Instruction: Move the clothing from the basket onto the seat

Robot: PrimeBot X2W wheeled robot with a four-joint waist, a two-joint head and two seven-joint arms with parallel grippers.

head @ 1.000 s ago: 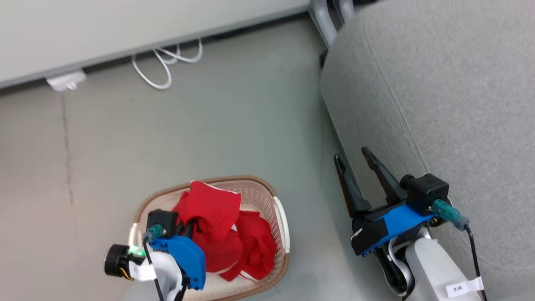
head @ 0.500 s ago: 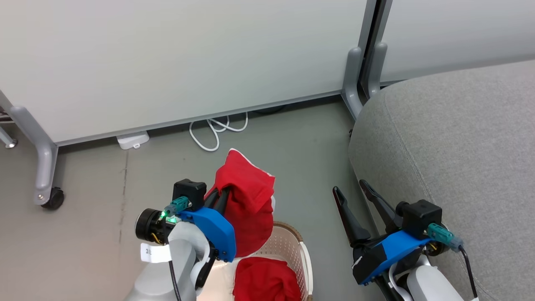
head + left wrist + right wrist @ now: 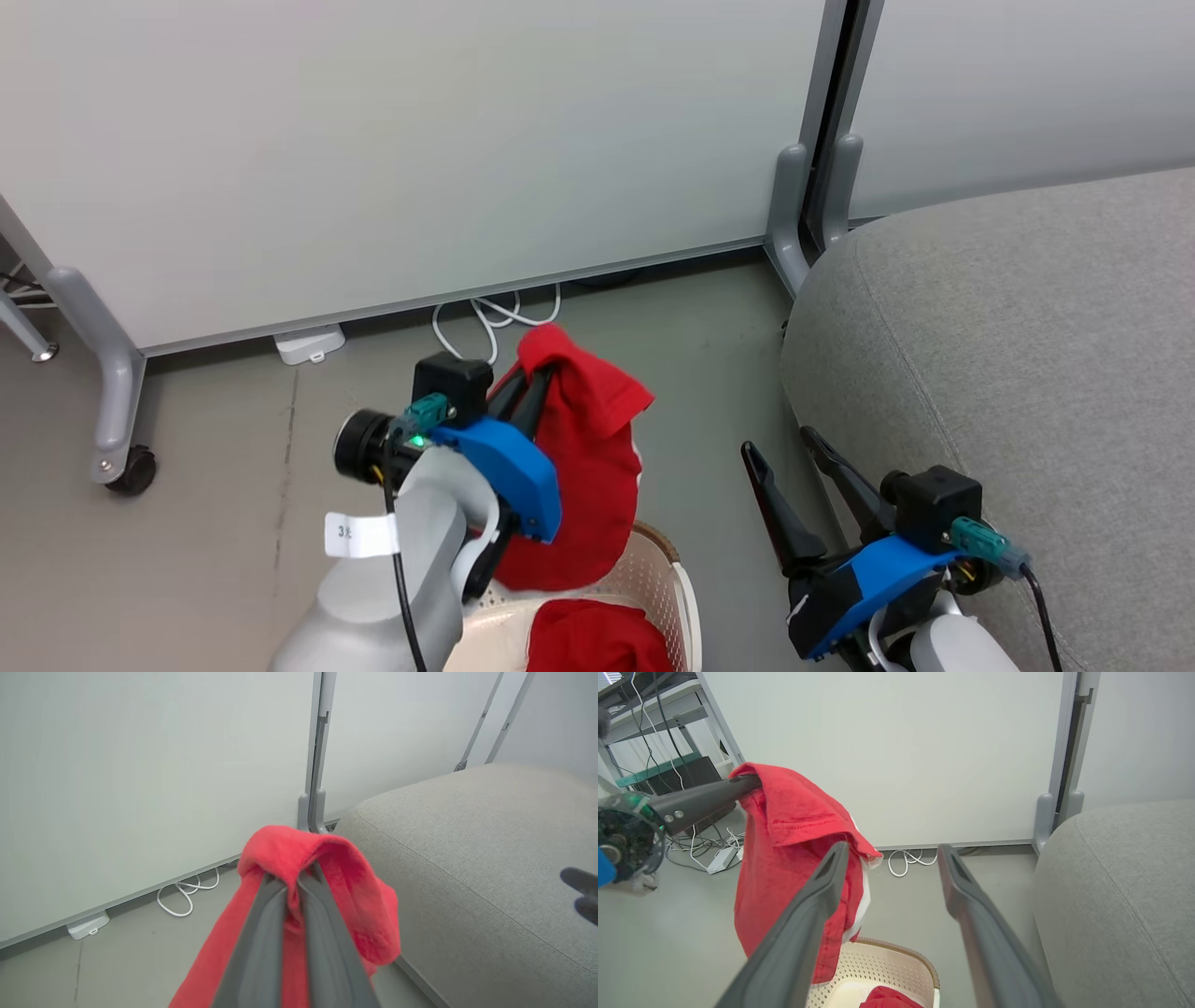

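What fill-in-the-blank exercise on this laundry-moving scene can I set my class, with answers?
1. The left gripper is shut on a hanging garment coloured ____.
2. The right gripper, beside the grey sofa, has its jaws ____.
3. The other red garment lies in the cream laundry basket, which stands on the ____.
Missing words: red; open; floor.

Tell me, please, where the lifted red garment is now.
In the head view the red garment hangs at centre from the left gripper, above the basket, left of the grey sofa.
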